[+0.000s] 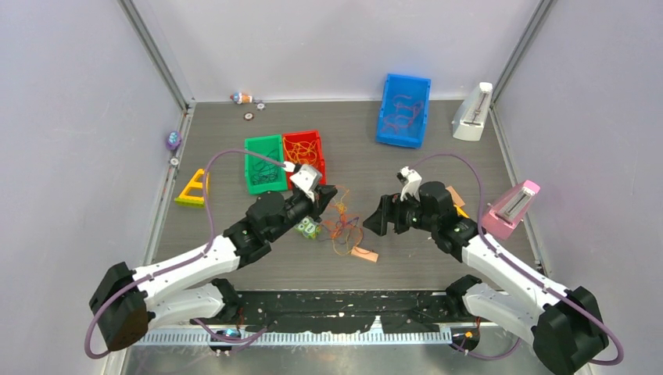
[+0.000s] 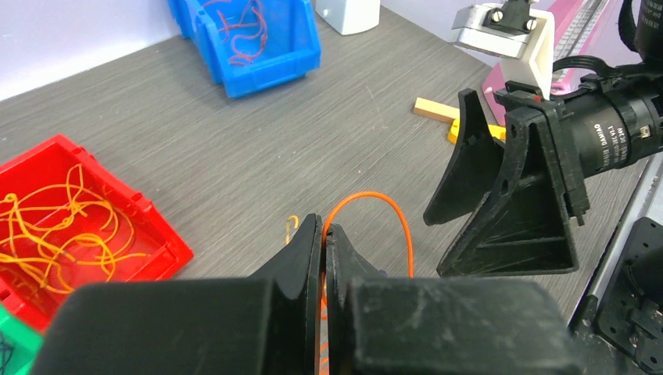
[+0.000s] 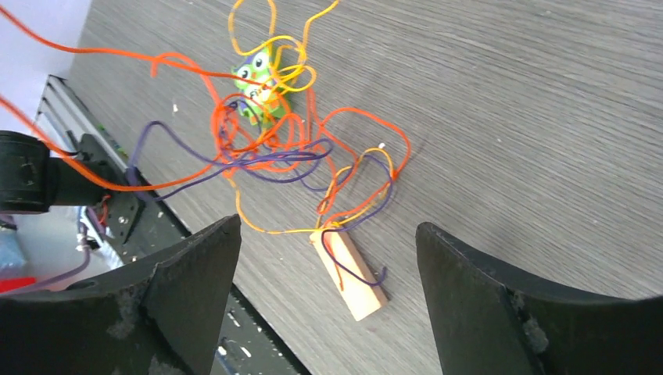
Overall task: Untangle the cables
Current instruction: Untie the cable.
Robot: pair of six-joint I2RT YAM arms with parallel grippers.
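The cables (image 1: 345, 230) lie in a loose tangle of orange, yellow and purple strands in the middle of the table, between my two grippers. From the right wrist the cables (image 3: 266, 148) spread over a green owl toy (image 3: 258, 90) and a small wooden block (image 3: 352, 273). My left gripper (image 2: 323, 226) is shut on an orange cable (image 2: 375, 197) that loops out from between its fingertips. My right gripper (image 3: 328, 232) hangs open above the block with nothing between its fingers. In the top view the left gripper (image 1: 327, 194) and the right gripper (image 1: 377, 222) face each other across the tangle.
A green bin (image 1: 264, 164) and a red bin (image 1: 305, 152) holding orange strands stand behind the left gripper. A blue bin (image 1: 404, 109) with red strands is at the back. A white device (image 1: 472, 113), a pink device (image 1: 510, 209) and a yellow triangle (image 1: 193, 190) sit near the sides.
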